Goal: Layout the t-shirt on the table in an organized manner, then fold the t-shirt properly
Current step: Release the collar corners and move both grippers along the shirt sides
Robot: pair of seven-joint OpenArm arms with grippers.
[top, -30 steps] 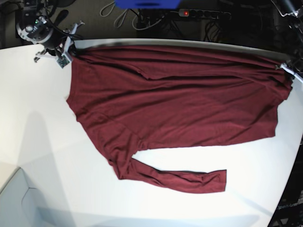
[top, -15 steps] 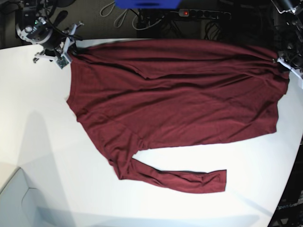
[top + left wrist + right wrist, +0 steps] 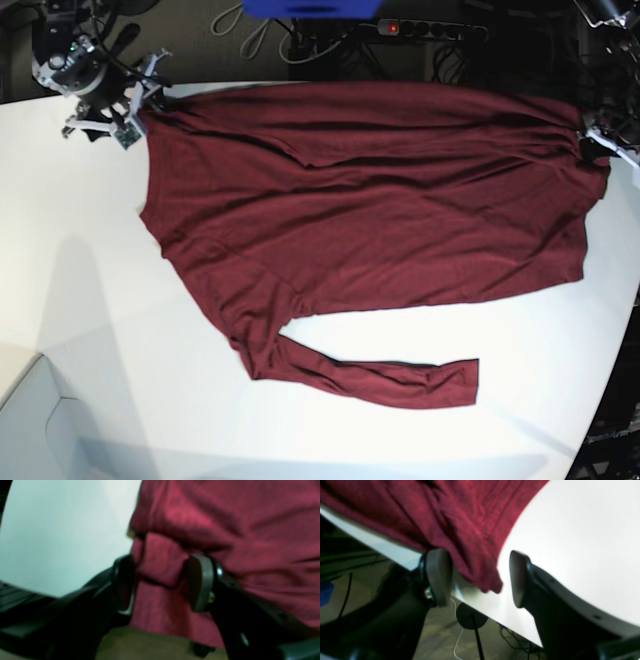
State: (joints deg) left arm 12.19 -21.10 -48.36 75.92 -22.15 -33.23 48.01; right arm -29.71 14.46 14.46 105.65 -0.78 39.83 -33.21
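T-shirt point(image 3: 370, 210), dark maroon, long-sleeved, lies spread across the white tabletop point(image 3: 80, 300), body running the width of the far side and its far edge at the tabletop's rim. One sleeve trails toward the near edge; the other is not distinguishable. Broad creases run along the body.

Right pincer point(image 3: 475, 580): jaws apart, a loose corner of fabric hanging between them at the tabletop edge, not pinched. In the base view it sits at the shirt's far corner on that view's left.

Left pincer point(image 3: 162, 582): jaws apart, straddling a fold of hem; cloth lies between the pads without visible clamping. It sits at the opposite far corner.

Step in hand, as judged: end of the layout stage, both corners let go after the shirt was stretched flat. Folding not yet begun.

Next move likely calls for both pincers to lift clear of the cloth without dragging it, then deal with the stray sleeve, which has to come in over the body before any fold. Risk: thin fabric snagging on a pad and rumpling the edge.
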